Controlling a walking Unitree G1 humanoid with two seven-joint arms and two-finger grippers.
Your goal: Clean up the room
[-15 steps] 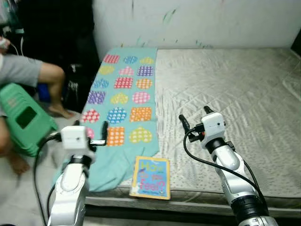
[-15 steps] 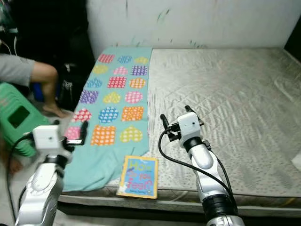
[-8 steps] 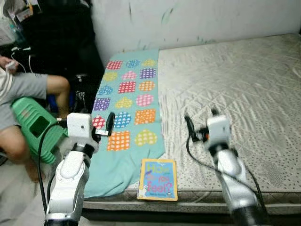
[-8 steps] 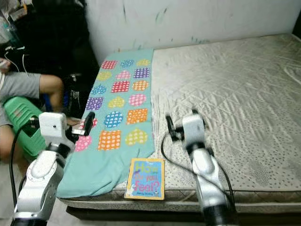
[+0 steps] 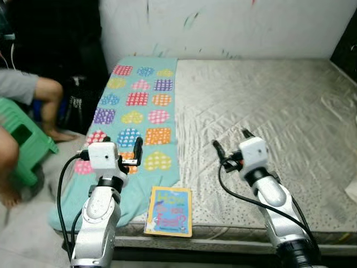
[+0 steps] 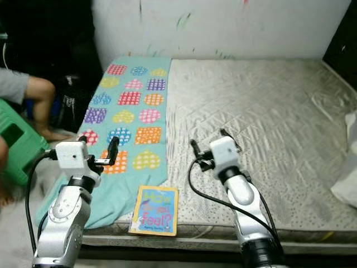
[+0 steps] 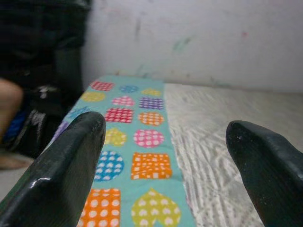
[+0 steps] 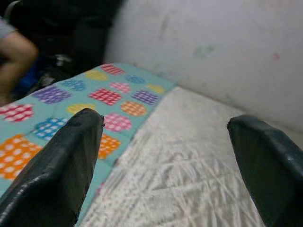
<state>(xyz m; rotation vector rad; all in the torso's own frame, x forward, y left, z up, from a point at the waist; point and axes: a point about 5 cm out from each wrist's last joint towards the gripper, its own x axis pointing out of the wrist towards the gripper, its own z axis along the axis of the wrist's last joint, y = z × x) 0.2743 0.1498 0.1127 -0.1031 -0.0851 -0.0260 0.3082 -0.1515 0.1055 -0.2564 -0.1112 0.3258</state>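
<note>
A yellow and blue picture book (image 5: 168, 211) lies flat at the near edge of the grey quilted mattress (image 5: 268, 106). Beside it a teal blanket (image 5: 139, 106) with coloured dotted hearts runs along the mattress's left side and droops over the edge. My left gripper (image 5: 111, 151) hovers above the blanket's near end, left of the book, open and empty. My right gripper (image 5: 230, 140) floats over the mattress to the right of the book, open as well. The left wrist view has the blanket (image 7: 137, 137) between the fingers (image 7: 61, 175); the right wrist view has the blanket (image 8: 71, 109) and the mattress (image 8: 189, 156).
A person sits at the far left with a bare leg (image 5: 33, 89) beside a green plastic stool (image 5: 22, 145). Dark bags (image 5: 78, 106) stand on the floor by the blanket. A white wall (image 5: 234, 25) backs the mattress. A white cloth (image 6: 347, 167) lies at the right edge.
The head view has swung about, so the whole scene shifted. Both arms hold much the same raised pose with fingers apart, and the book lies in the same spot.
</note>
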